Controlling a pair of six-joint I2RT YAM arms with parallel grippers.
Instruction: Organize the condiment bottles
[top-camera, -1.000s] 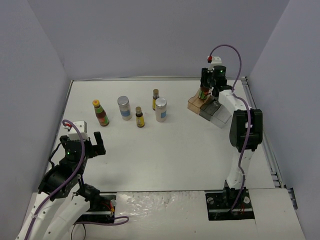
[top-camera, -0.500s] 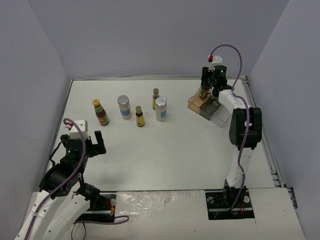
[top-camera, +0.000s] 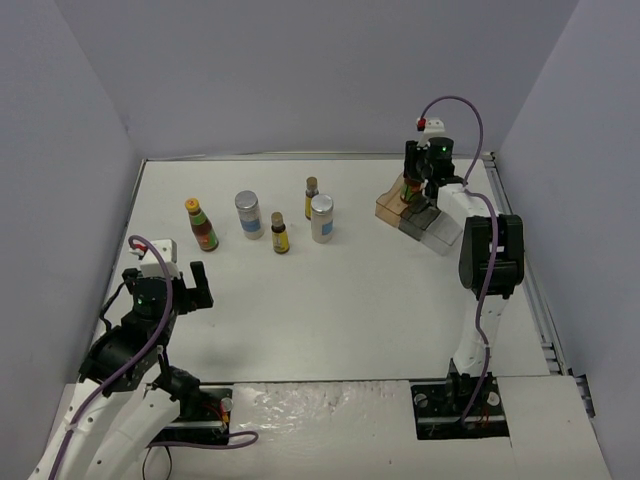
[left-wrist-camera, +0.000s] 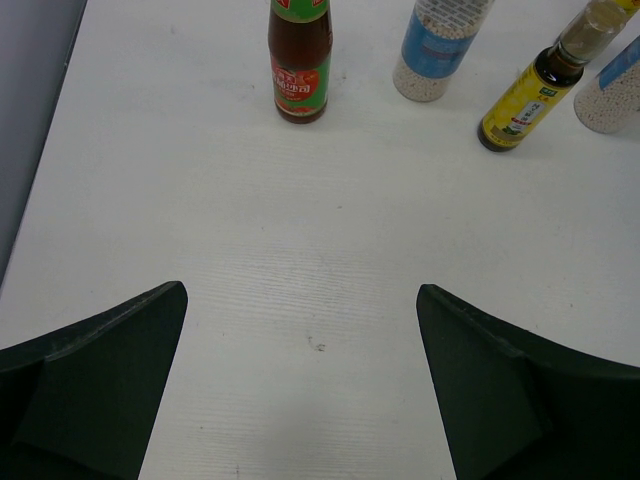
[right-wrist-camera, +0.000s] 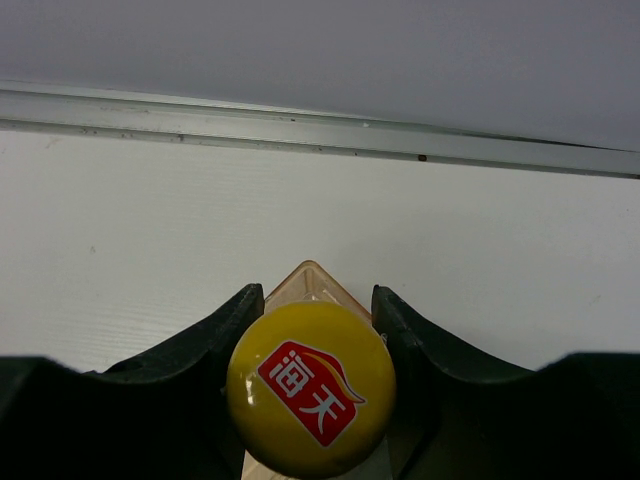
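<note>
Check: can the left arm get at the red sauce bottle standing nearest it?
Probably yes. The left gripper is open and faces the red sauce bottle across bare table; nothing stands between them.

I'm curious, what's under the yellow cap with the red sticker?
An orange-tinted tray corner peeks out beneath the yellow cap. The cap itself covers whatever else lies straight below it.

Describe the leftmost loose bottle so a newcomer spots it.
Look at the white table's far-left part. The dark red bottle stands leftmost of the five loose ones, beside a white jar; it alone there has a red-green label and yellow-orange cap.
</note>
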